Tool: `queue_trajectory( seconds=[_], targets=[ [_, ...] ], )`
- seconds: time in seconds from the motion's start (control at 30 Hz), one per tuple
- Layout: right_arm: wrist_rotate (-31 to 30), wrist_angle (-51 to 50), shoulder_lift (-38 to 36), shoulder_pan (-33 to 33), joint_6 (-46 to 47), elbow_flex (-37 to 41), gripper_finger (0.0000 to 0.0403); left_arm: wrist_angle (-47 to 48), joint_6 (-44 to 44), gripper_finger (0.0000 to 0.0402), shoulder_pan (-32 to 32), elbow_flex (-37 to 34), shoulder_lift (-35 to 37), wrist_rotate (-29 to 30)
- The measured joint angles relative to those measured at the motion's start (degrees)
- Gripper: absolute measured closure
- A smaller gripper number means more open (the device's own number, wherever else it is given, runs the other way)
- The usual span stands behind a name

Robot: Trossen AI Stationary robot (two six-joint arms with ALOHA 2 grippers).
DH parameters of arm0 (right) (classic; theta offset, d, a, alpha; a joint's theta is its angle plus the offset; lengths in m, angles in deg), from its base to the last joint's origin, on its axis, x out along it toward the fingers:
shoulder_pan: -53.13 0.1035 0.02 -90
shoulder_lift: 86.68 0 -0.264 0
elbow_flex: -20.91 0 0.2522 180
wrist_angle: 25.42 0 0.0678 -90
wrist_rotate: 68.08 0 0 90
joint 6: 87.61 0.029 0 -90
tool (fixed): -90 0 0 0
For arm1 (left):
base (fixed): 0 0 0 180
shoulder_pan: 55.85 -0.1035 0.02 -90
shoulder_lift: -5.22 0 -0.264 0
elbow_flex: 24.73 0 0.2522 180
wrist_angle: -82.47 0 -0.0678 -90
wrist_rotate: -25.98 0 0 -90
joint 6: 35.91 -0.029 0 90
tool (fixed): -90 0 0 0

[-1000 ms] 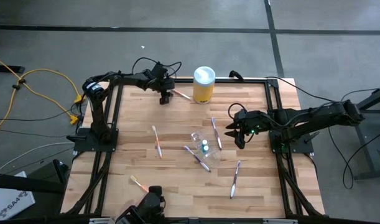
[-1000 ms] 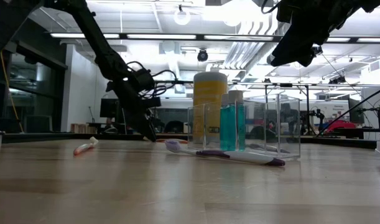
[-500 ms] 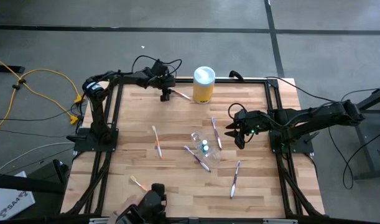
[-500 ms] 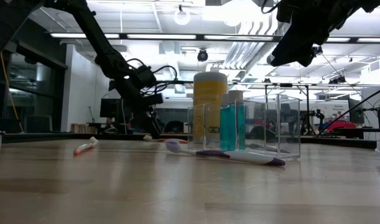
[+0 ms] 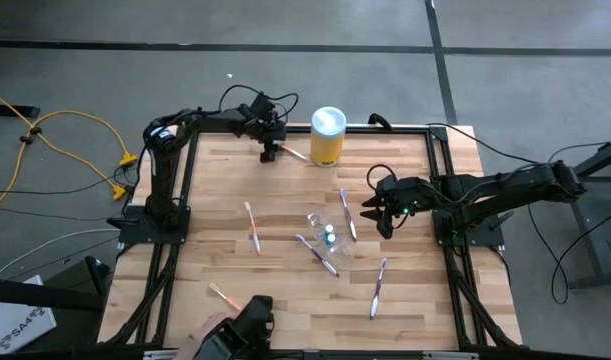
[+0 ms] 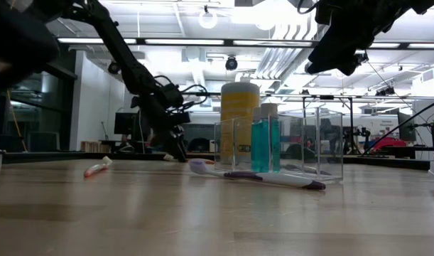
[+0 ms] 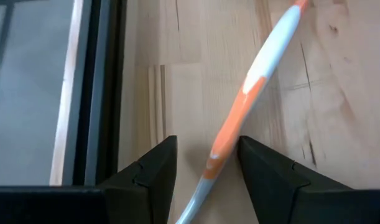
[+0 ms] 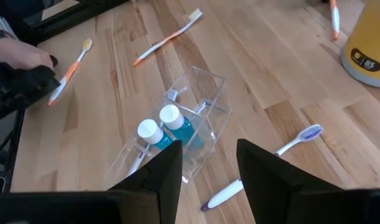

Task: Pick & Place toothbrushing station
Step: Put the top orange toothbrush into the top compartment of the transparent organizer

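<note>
The clear plastic cup point(image 5: 325, 236) lies mid-table with blue white-capped tubes point(image 8: 171, 129) inside. Several toothbrushes lie flat on the wood: purple ones point(image 5: 252, 226) point(image 5: 378, 285) and two orange ones point(image 5: 222, 294). Another orange-and-white toothbrush point(image 7: 252, 87) lies at the far edge. My left gripper point(image 5: 269, 152) is down over its handle, open, one finger point(image 7: 153, 169) on each side with a gap on the left side only. My right gripper point(image 5: 377, 214) hangs open above the table, right of the cup.
A yellow canister with a white lid point(image 5: 327, 135) stands at the far edge, just right of my left gripper. The black frame rail point(image 7: 102, 93) runs close beside the left fingers. A person's hand with a dark object point(image 5: 235, 338) is at the near edge.
My left gripper has shifted a little along the far edge toward the yellow canister and sunk slightly over the orange toothbrush, turning a bit at the wrist. The hand with the dark object at the near edge has moved slightly to the right.
</note>
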State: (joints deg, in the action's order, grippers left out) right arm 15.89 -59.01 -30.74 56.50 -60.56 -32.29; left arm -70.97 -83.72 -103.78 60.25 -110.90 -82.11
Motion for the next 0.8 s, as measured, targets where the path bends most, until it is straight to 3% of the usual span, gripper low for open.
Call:
queue_trajectory(
  seconds=[0.17, 0.33, 0.8],
  targets=[
    [0.0, 0.0, 0.0, 0.0, 0.4, 0.0, 0.0259, 7.7, 0.8, 0.0240, 0.1, 3.9, -0.6, 1.8],
    [0.0, 0.0, 0.0, 0.0, 0.2, 0.0, 0.0259, 12.2, 2.3, 0.0276, 0.5, 5.6, -0.5, 4.5],
    [0.1, 0.0, 0.0, 0.0, -0.3, 0.0, 0.0259, 13.9, 4.1, 0.0374, 1.4, 5.6, -0.4, 6.5]
  ],
)
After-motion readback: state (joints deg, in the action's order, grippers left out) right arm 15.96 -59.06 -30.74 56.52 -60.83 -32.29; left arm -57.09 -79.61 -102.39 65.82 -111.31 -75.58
